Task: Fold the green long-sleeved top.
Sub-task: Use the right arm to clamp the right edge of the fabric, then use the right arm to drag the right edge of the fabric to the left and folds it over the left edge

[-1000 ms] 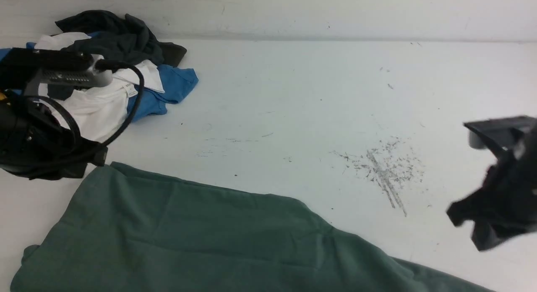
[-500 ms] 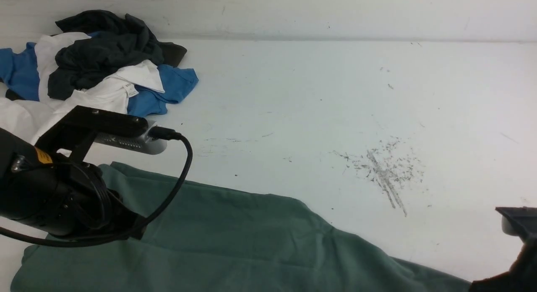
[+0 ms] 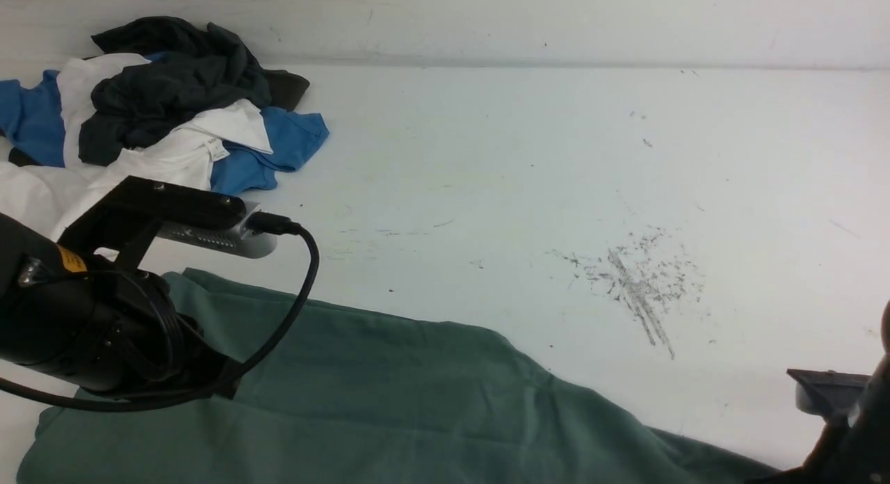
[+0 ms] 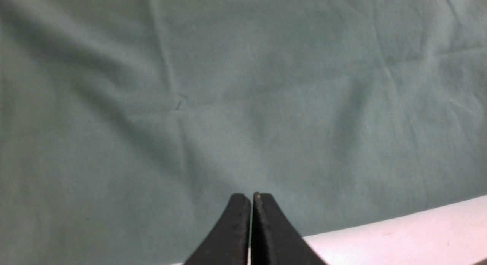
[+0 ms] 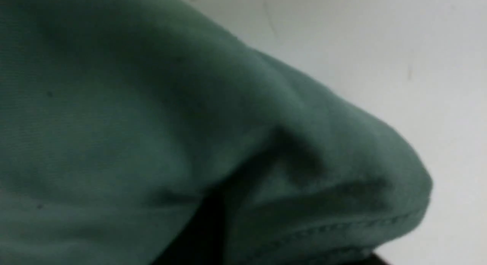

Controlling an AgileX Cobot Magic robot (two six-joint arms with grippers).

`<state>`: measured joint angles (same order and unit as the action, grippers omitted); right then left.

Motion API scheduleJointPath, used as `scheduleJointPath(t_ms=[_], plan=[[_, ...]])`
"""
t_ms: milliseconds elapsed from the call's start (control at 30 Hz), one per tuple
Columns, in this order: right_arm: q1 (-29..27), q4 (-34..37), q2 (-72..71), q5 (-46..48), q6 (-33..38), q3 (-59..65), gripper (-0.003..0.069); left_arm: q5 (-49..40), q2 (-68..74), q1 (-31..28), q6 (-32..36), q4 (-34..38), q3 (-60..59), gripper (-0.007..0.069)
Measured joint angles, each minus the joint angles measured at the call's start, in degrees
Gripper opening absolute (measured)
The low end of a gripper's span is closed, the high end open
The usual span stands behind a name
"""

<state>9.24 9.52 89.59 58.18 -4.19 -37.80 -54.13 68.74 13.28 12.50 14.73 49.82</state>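
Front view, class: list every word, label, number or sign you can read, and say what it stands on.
None can be read.
White tag on the white shirt: print too small to read.
Yellow sticker on the left arm: marks too small to read.
Green top: no print shows.

White table (image 3: pixel 528 157): green top (image 3: pixel 417 400), apparent clothes pile (image 3: pixel 167 115).
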Motion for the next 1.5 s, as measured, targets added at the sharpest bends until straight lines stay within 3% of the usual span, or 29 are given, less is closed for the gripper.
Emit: scheduleJointPath(t_ms=[33, 100, 233, 333, 467, 533, 633, 767, 867, 933, 1167, 1367, 1500], plan=[[-0.1, -0.2, 0.0, 0.0, 0.1, -0.2, 0.0118, 0.0, 0.0, 0.0, 0.0, 0.0, 0.0, -0.0004], [-1.4, -2.7, 0.0, 0.6, -0.3, -1.3, 0.0048, -0.1, -0.2, 0.0, 0.1, 0.0, 0.0, -0.0004], [-5.8, -9.5, 0.0, 3.6, -3.1, -5.4, 0.0040, -0.2, -0.7, 0.0, 0.6, -0.1, 0.0, -0.0004], [-13.0, -19.0, 0.0, 9.2, -6.4, -12.5, 0.0040, -0.4, -2.6, 0.0, 1.4, -0.2, 0.0, -0.0004], [-18.6, -26.4, 0.1, 10.4, -8.6, -20.6, 0.0040, -0.9, -4.8, 0.0, 1.7, -0.5, 0.0, -0.0004], [-20.2, -25.5, -0.2, 11.1, -8.3, -25.8, 0.0040, -1.3, -5.6, 0.0, 1.8, -0.5, 0.0, -0.0004], [-19.5, -17.6, -0.8, 11.6, -5.6, -31.4, 0.0040, -1.4, -6.0, 0.0, 1.8, -0.6, 0.0, -0.0004], [-15.1, -7.3, -1.3, 12.0, -4.5, -35.5, 0.0040, -1.4, -6.0, 0.0, 1.8, -0.7, 0.0, -0.0004], [-4.5, -1.3, -1.4, 12.3, -5.6, -38.7, 0.0040, -1.4, -6.0, 0.0, 1.8, -0.7, 0.0, -0.0004], [-0.5, -0.6, -1.4, 12.3, -6.7, -39.3, 0.0040, -1.4, -6.0, 0.0, 1.8, -0.7, 0.0, -0.0004], [22.2, 1.9, -0.6, 12.5, -13.5, -40.2, 0.0040, -1.4, -6.0, 0.0, 1.8, -0.7, 0.0, -0.0004], [33.7, 3.4, 3.0, 12.7, -16.4, -40.2, 0.0040, -1.4, -6.0, 0.0, 1.8, -0.6, 0.0, -0.0004], [38.0, 7.1, 6.5, 12.6, -16.5, -40.2, 0.0040, -1.4, -6.0, 0.0, 1.8, -0.6, 0.0, -0.0004]])
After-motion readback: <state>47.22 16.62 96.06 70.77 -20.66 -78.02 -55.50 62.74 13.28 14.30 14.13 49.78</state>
